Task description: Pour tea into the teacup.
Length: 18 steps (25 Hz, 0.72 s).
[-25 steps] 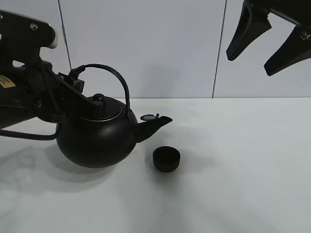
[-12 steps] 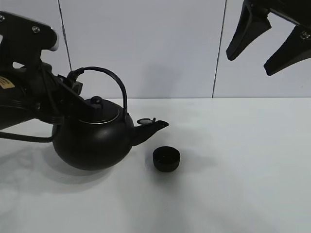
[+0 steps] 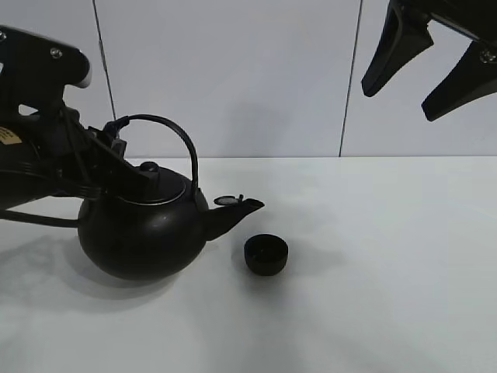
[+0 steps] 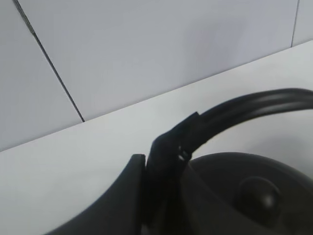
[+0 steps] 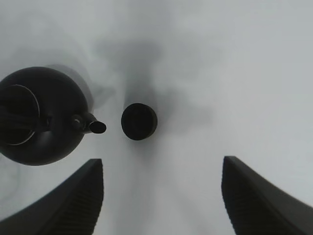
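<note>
The small glossy black teacup stands on the white table, just right of the spout of the big black kettle. My left gripper is shut on the kettle's arched handle. The left wrist view shows the handle clamped in my left gripper. The kettle is nearly level, at or just above the table. No tea stream shows. My right gripper hangs open and empty high at the upper right. Its wrist view looks down on the teacup and the kettle.
A pale panelled wall stands behind the table. The spout has a small open flap lid. A dark cable runs from my left arm along the table's left side.
The kettle has moved down and to the left in my left gripper. Its spout has sunk a little lower. The right gripper and the teacup have not moved.
</note>
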Tool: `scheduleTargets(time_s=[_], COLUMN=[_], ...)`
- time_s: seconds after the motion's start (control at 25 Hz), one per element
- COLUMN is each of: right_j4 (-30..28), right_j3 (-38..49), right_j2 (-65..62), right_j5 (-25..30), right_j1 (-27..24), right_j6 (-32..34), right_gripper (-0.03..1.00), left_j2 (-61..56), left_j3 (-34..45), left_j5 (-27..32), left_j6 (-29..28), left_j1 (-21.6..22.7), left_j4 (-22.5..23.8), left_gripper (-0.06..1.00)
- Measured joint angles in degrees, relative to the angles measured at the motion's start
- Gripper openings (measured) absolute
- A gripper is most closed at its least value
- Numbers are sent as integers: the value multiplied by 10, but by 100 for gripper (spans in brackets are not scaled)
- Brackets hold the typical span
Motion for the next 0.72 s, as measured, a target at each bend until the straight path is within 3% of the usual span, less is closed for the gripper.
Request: scheduleTargets(time_s=[0.16, 0.72], right_j4=[0, 0], right_j3=[0, 0], right_j2=[0, 0], right_j5=[-2, -10], right_j1=[0, 0], right_j6=[0, 0], right_gripper=[48, 48], left_j2=[0, 0], left_j3=[-8, -11], left_j5=[29, 25], left_j6=[6, 47], left_j1=[0, 1], left_j4=[-32, -10], left_gripper=[11, 11])
